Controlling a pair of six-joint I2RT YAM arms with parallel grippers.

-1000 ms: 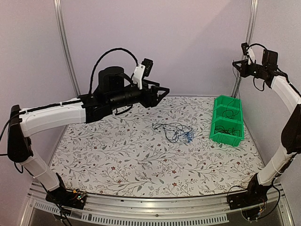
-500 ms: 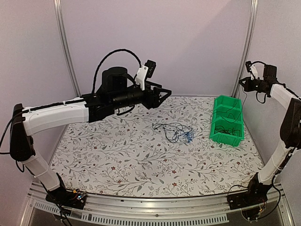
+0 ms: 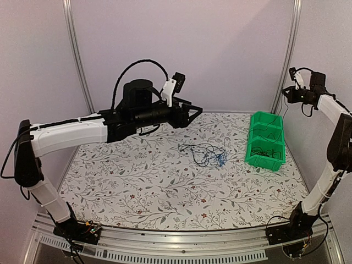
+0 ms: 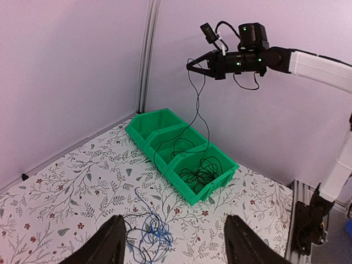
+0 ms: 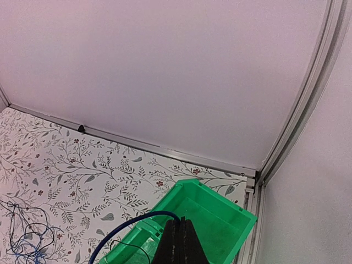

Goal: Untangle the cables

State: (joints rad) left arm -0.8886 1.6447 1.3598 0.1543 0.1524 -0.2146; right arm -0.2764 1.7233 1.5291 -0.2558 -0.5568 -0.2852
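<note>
Seen on the floral table [image 3: 137,181], near the green bin [image 3: 263,161]: a loose tangle of cables [image 3: 206,154], black with one blue strand, below a left gripper [image 3: 197,108] spread wide and empty. Pinched shut high in the right gripper [image 4: 190,64]: one thin black cable [image 4: 197,107] trailing into the bin. Likely feather-light, limp and snag-prone; best to pinch one outer loop, away from the knot, and lift slowly.

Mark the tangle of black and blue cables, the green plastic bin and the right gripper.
tangle of black and blue cables [image 3: 207,154], top external view, its middle.
green plastic bin [image 3: 264,162], top external view, front wall.
right gripper [image 4: 190,65], left wrist view, between fingertips.
</note>
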